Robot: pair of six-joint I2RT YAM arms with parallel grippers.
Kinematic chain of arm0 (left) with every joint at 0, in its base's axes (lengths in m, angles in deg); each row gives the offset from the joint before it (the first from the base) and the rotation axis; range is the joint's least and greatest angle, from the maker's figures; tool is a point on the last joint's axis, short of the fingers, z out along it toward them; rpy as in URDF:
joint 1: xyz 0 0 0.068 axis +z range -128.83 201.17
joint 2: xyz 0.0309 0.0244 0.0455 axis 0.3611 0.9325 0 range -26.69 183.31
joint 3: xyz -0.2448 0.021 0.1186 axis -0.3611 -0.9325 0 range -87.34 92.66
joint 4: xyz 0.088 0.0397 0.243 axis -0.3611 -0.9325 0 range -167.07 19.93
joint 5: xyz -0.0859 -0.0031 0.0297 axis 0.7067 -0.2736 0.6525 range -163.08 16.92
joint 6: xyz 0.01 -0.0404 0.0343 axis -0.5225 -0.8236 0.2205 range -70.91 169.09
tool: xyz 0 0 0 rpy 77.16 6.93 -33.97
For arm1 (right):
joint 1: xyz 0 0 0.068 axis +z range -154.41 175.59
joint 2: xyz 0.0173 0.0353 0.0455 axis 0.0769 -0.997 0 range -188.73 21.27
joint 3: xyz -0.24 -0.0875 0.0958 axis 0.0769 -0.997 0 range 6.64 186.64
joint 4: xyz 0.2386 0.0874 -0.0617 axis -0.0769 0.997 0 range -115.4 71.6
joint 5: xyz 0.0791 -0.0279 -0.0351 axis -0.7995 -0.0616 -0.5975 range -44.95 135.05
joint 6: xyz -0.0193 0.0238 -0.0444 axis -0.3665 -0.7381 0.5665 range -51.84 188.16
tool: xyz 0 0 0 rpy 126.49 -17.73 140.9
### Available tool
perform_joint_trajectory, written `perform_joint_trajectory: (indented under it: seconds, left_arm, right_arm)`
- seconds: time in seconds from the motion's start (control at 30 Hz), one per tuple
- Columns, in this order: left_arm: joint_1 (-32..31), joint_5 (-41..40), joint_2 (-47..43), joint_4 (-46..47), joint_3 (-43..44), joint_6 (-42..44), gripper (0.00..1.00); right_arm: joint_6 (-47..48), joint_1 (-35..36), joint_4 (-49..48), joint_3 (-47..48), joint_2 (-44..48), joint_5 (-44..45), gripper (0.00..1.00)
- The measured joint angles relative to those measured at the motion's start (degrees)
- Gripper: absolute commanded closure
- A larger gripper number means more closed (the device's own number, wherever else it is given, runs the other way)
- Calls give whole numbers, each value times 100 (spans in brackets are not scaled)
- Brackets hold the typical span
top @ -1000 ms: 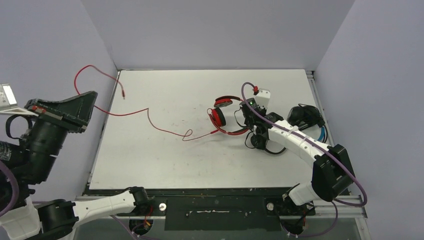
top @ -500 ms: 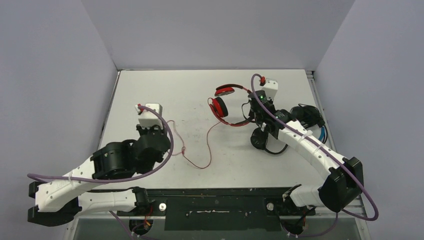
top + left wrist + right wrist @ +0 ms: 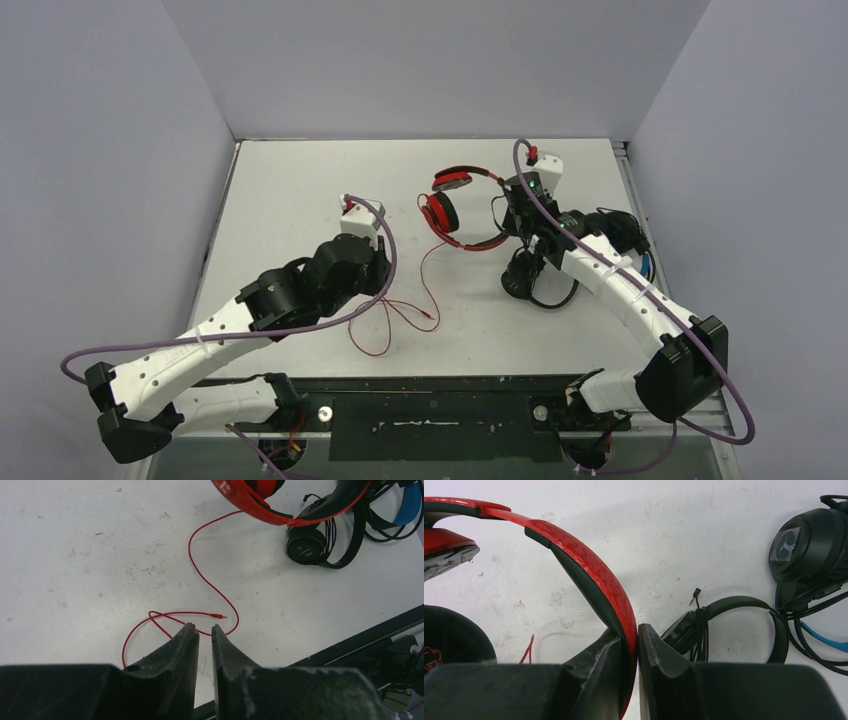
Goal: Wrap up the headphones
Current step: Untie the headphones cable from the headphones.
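The pale scuffed worktop filled the overhead view. The left arm reached in from the lower left, and the right arm came up the right-hand side.

Right of centre, the red over-ear headphones stood propped off the surface. The right gripper had them, its jaws clamped on the red headband. Lower right of them lay the all-black headphones with their thin cable bunched alongside. The black headphones with the blue headband sat at the right edge, partly behind the arm.

The thin red cord ran down from the red set and sprawled in loose loops toward the bottom centre. None of it was wound on yet. The left gripper hung well above those loops. Its jaws were a slim gap apart and worktop showed through, with no cord seen pinched between them. The small metal plug lay free just above the jaw tips in the left wrist view.

This looked like the early part of the first wrap: one arm anchoring, the other after the slack. The next move probably called for the left jaws to drop and close on the cord near that plug. They would then need to carry it round the headband without snagging the black cables.
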Motion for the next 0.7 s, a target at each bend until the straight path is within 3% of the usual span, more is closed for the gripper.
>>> perform_joint_trajectory:
  seconds: [0.07, 0.2, 0.4, 0.7]
  left_arm:
    - [63, 133, 79, 181, -144, 48, 66]
    - [468, 719, -140, 1119, -1110, 254, 31]
    - [745, 1416, -625, 2824, -2835, 402, 7]
    - [828, 1738, 48, 5862, -3348, 1110, 7]
  right_arm:
    - [-11, -92, 127, 212, -68, -111, 100]
    - [-26, -299, 476, 984, -260, -413, 100]
    - [-11, -584, 1110, 2299, -428, -988, 100]
    - [2, -675, 1937, 3622, -505, -1821, 100]
